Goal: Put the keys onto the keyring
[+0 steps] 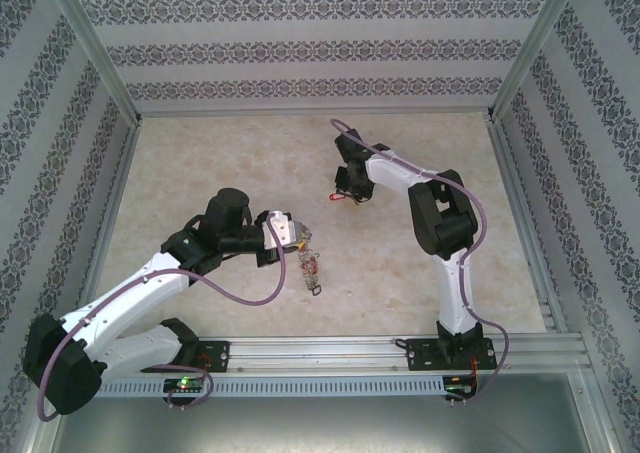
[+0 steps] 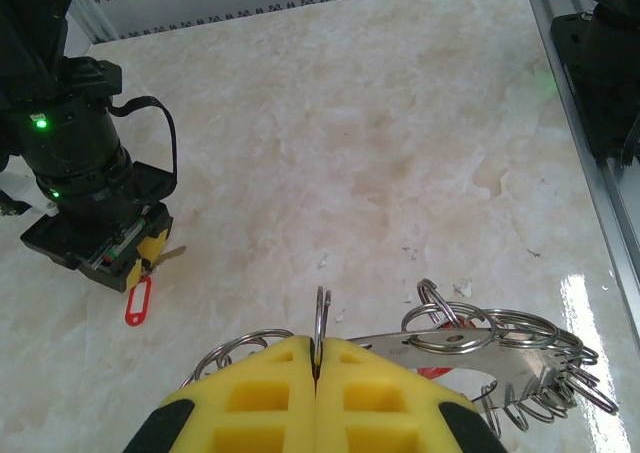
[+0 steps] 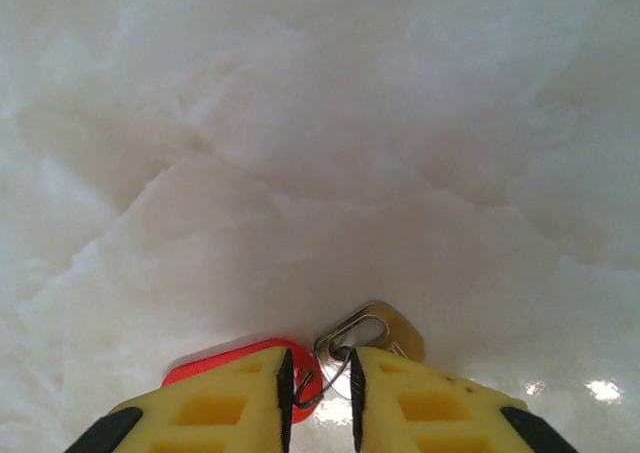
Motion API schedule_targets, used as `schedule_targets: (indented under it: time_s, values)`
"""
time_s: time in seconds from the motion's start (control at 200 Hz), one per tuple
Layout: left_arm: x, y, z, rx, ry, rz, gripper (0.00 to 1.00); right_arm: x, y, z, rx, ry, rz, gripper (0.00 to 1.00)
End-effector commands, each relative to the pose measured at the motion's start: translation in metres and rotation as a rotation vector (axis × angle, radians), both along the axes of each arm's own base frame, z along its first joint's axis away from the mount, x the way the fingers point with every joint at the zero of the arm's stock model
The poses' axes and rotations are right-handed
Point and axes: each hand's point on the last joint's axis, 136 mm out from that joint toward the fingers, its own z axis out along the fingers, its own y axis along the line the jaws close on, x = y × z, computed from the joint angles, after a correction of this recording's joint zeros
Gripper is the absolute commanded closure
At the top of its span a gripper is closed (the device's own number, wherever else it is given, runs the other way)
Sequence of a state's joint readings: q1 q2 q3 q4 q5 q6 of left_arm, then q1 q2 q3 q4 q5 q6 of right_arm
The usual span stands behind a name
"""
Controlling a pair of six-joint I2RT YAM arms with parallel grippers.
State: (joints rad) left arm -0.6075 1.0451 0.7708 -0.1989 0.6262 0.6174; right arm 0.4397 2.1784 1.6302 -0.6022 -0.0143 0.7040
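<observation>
Two hands working: my left hand (image 2: 315,361) is clamping the keyring (image 2: 470,343); my right hand (image 3: 320,371) is closing on the keys (image 3: 386,325) near the surface (image 3: 300,123).

Red-tagged brass-coloured keys (image 3: 403,330), silver keyring (image 2: 470,358), marbled cream table (image 2: 350,153)

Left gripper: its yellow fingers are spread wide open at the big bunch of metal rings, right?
Not spread open. The left wrist view shows the left gripper with its yellow fingers pressed together, pinching a thin ring of the keyring.
</observation>
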Motion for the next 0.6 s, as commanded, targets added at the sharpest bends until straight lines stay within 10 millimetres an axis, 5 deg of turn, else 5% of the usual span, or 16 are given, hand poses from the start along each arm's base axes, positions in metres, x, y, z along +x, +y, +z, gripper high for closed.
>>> schedule_targets:
  time_s: [0.0, 0.595]
  values:
    - [0.0, -0.001, 0.027, -0.037, -0.069, -0.016, 1.0, -0.001, -0.003, 0.0, -0.063, 0.003, 0.018, 0.78]
    - [0.0, -0.001, 0.026, -0.033, -0.073, -0.015, 1.0, -0.001, 0.001, 0.017, -0.115, -0.039, 0.105, 0.95]
